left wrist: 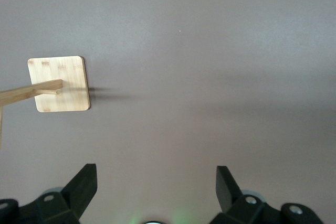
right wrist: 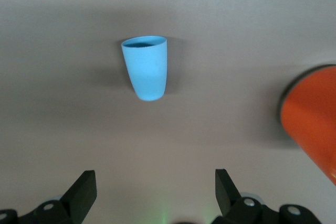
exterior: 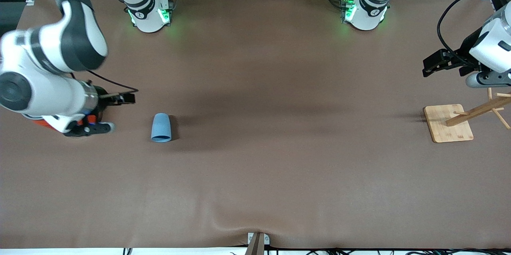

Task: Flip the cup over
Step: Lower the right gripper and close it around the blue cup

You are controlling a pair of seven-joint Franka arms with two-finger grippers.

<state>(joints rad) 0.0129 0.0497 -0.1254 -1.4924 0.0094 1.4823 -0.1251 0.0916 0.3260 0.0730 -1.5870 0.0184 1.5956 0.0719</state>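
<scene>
The small light-blue tapered plastic cup point(exterior: 161, 127) lies on its side on the brown tabletop point(exterior: 263, 159), toward the right arm's end, mouth facing the front camera. The right gripper point(right wrist: 156, 195) hangs near it, jaws wide and empty. It should pinch the cup across its wall (near the rim) before tipping it. The left gripper point(left wrist: 156, 190) waits near the wooden stand point(exterior: 449, 123), jaws wide.

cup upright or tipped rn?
Tipped. The cup lies on its side on the table, rim facing the front camera, its dark inside showing in the right wrist view.
</scene>
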